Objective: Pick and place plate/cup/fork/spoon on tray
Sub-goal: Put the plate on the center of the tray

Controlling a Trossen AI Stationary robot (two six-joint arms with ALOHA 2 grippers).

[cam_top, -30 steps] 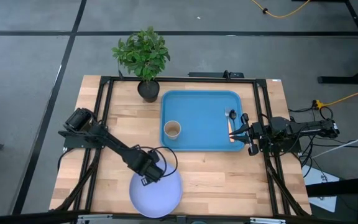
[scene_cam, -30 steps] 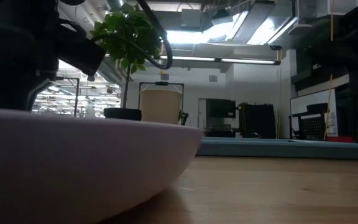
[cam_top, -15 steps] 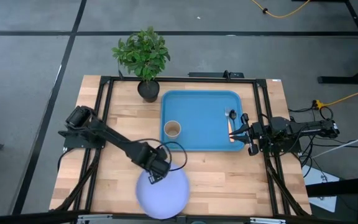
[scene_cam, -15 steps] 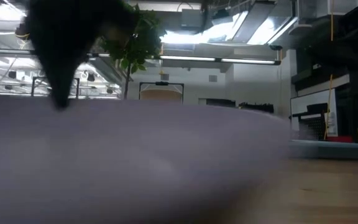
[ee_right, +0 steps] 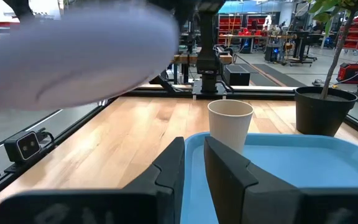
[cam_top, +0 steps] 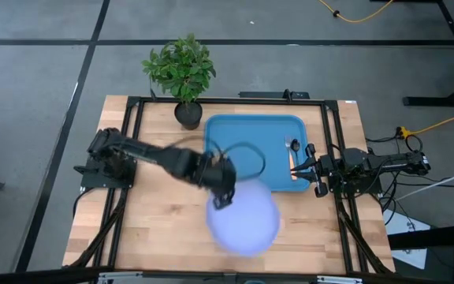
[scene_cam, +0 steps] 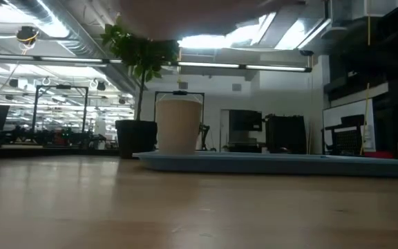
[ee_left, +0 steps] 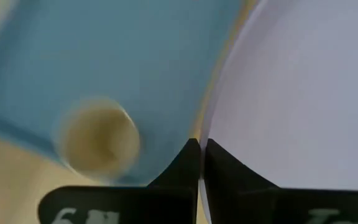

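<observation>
The wooden table (cam_top: 164, 229) is carrying the blue tray (cam_top: 254, 154) at its 1 o'clock area, with bare wood open across the 6 to 9 o'clock side. The lavender-white plate (cam_top: 243, 218) is hanging in the air off the table, overlapping the tray's 6 o'clock rim in the high view. The left gripper (cam_top: 221, 189) is clamping the plate's rim at the plate's 11 o'clock edge; the left wrist view shows its fingers (ee_left: 182, 165) pressed nearly together on that rim. The potted plant (cam_top: 181, 75) is standing just beside the tray's 10 o'clock corner. The tan cup (scene_cam: 179, 124) is standing upright on the tray; the high view hides it behind the left arm. The right gripper (cam_top: 310, 167) is idling at the tray's 3 o'clock rim, fingers nearly together around nothing. The spoon (cam_top: 293, 147) is lying on the tray near that rim.
</observation>
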